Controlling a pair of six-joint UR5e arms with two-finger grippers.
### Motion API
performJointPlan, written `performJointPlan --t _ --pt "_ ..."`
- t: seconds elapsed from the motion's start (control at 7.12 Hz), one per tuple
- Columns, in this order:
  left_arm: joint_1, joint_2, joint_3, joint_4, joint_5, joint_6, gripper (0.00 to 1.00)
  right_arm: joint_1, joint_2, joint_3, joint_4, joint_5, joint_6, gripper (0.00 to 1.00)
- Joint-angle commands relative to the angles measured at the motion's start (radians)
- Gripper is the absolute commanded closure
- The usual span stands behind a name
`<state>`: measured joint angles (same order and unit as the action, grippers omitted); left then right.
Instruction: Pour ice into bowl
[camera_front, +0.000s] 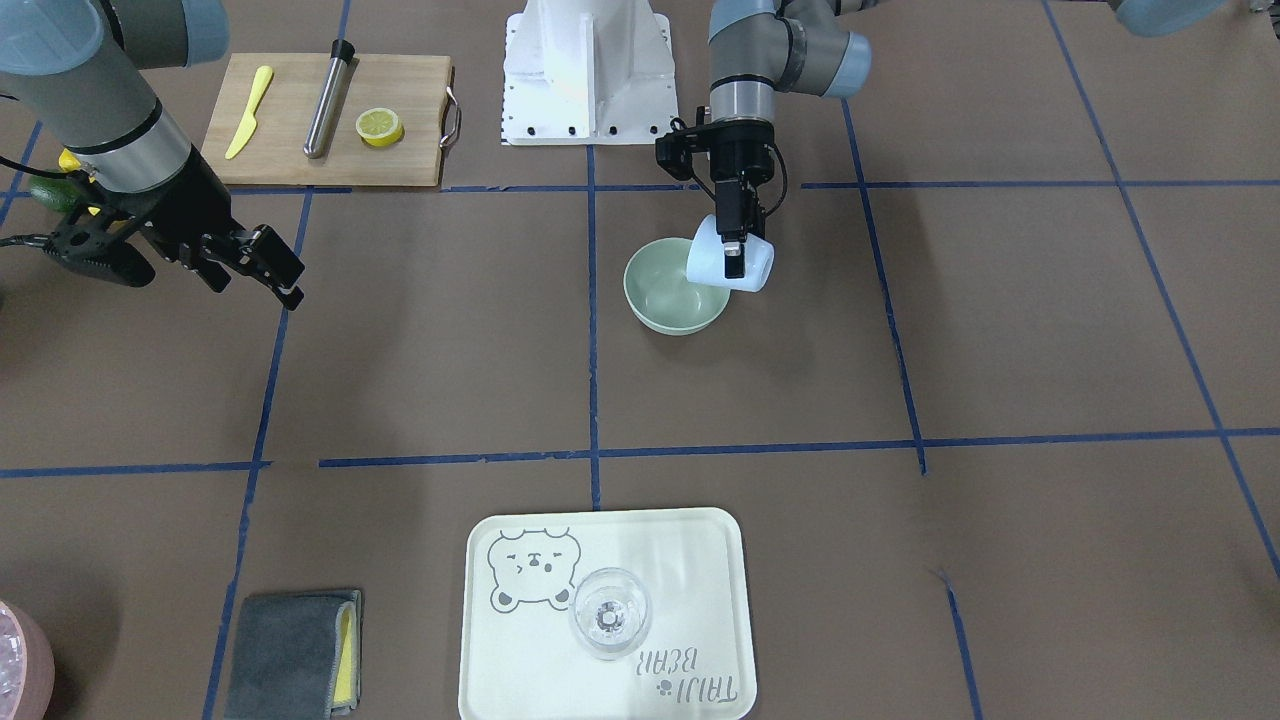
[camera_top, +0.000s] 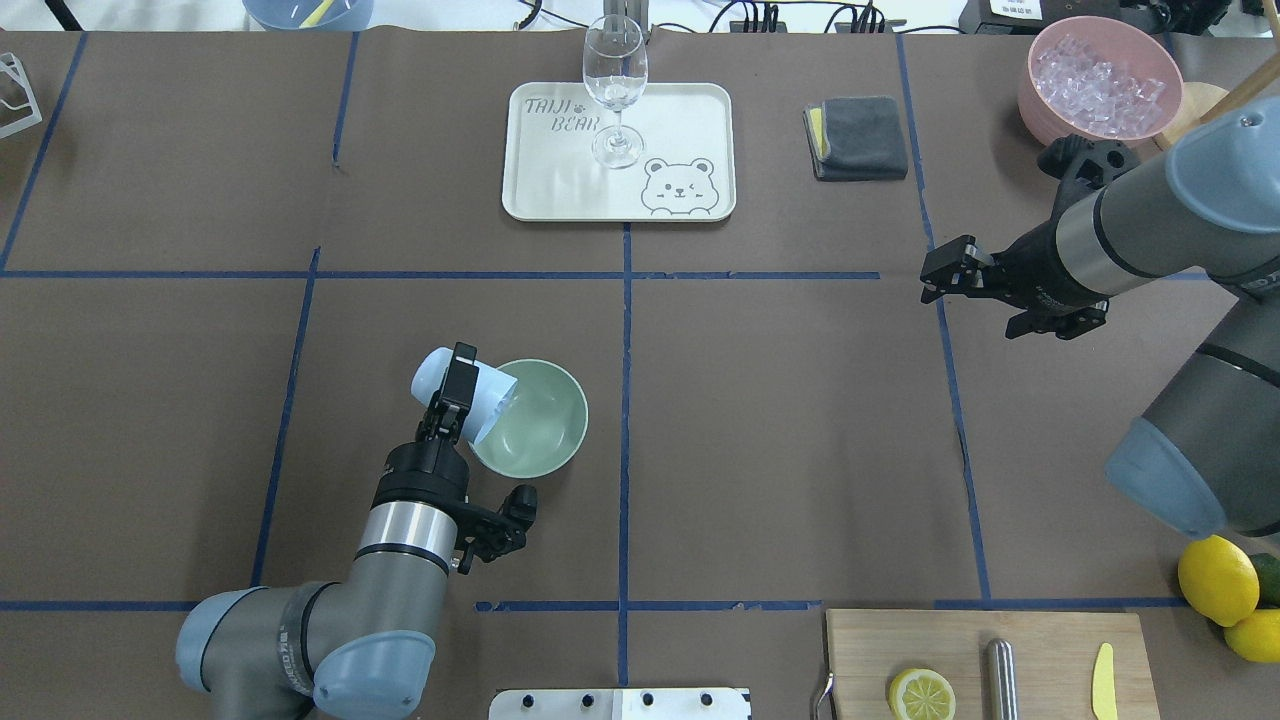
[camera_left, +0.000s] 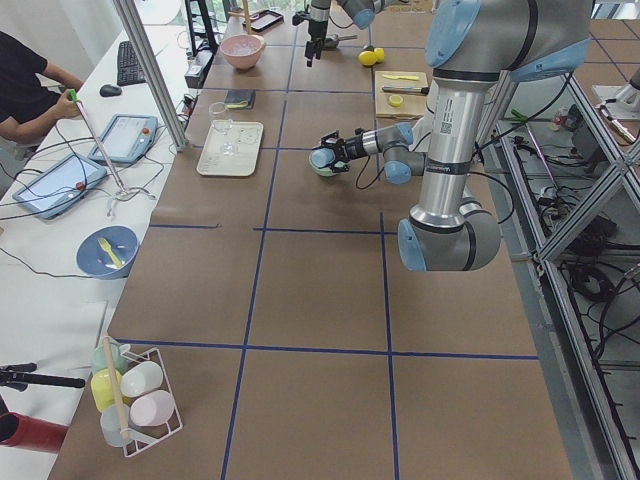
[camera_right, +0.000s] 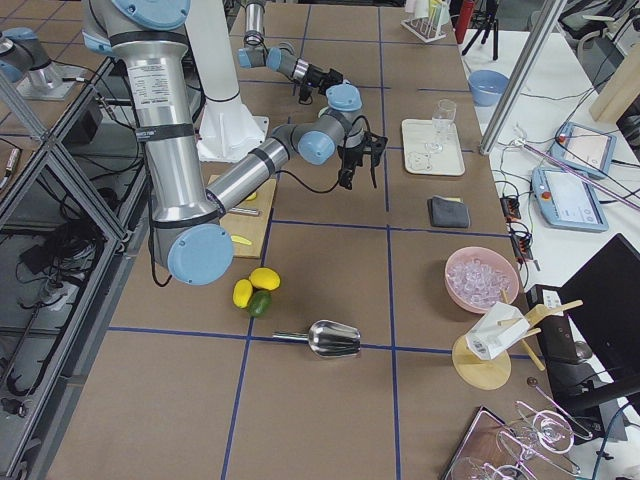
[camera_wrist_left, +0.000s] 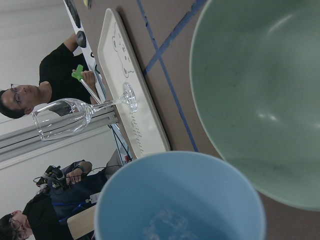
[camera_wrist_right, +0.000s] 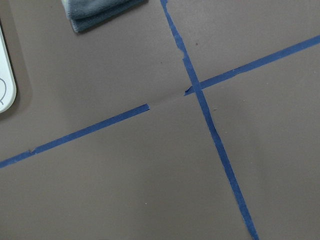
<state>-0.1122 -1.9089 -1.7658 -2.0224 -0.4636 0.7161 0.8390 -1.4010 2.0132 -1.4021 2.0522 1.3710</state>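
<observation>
My left gripper (camera_top: 462, 385) is shut on a pale blue cup (camera_top: 468, 395) and holds it tipped on its side, mouth over the near-left rim of the sage-green bowl (camera_top: 540, 425). From the front, the cup (camera_front: 728, 266) overlaps the bowl (camera_front: 668, 295) at its edge. In the left wrist view, glassy ice (camera_wrist_left: 165, 226) lies inside the cup (camera_wrist_left: 180, 200), just below the bowl (camera_wrist_left: 260, 90), whose visible inside is bare. My right gripper (camera_top: 935, 277) hangs open and holds nothing, far to the right over bare table.
A wine glass (camera_top: 614, 75) stands on a bear-print tray (camera_top: 560, 175) at the far middle. A grey cloth (camera_top: 860, 135) and a pink container (camera_top: 1036, 105) of ice sit far right. A cutting board (camera_top: 1040, 650) and lemons (camera_top: 1215, 580) are near right.
</observation>
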Motion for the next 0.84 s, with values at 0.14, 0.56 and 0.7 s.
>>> performJointPlan --t 0.14,0.56,0.7 --pt "0.020 -0.006 0.017 0.067 0.071 0.080 1.00 0.008 -0.013 0.001 0.000 0.005 0.002 0.00" --pt "0.022 -0.002 0.014 0.067 0.086 0.118 1.00 0.011 -0.012 0.001 0.000 0.005 0.003 0.00" --pt "0.022 -0.001 -0.001 0.065 0.085 0.118 1.00 0.009 -0.012 0.001 0.006 0.005 0.002 0.00"
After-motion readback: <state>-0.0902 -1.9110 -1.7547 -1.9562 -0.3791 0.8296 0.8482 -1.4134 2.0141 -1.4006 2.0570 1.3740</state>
